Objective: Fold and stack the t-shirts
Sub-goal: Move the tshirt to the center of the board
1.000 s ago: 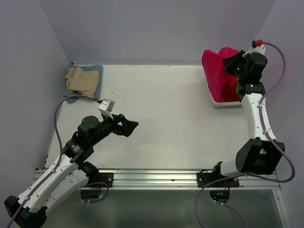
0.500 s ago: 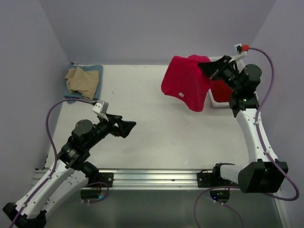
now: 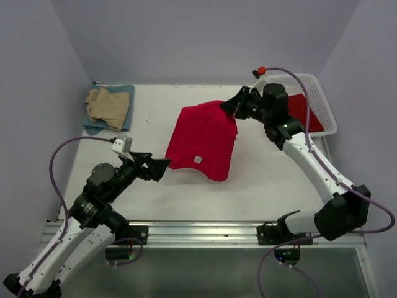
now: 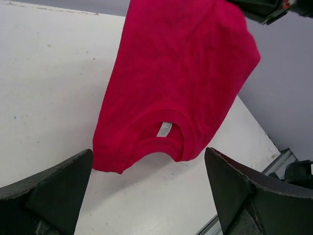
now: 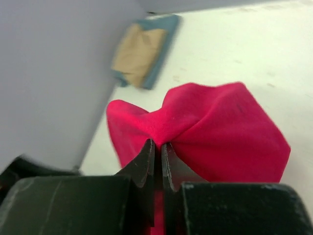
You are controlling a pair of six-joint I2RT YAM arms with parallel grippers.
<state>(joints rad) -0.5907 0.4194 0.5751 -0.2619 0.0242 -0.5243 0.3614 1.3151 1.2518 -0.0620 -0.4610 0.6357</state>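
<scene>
Over the middle of the worktop [image 3: 267, 180] we see the right claw [image 3: 232, 107] clamped tight on a bunched edge of the red t-shirt [image 3: 203, 139]. The cloth hangs down from that grip toward the left arm, neck end lowest, with its white neck tag [image 3: 196, 159] showing. We cannot tell whether the lower edge touches the surface. The left claw [image 3: 158, 166] hovers just beside that edge, jaws spread wide and holding nothing. At the far left corner the tan shirt [image 3: 104, 104] lies folded on the blue-grey shirt [image 3: 126, 93]. More red cloth [image 3: 303, 113] sits in the white basket [image 3: 322, 99] at the far right.
</scene>
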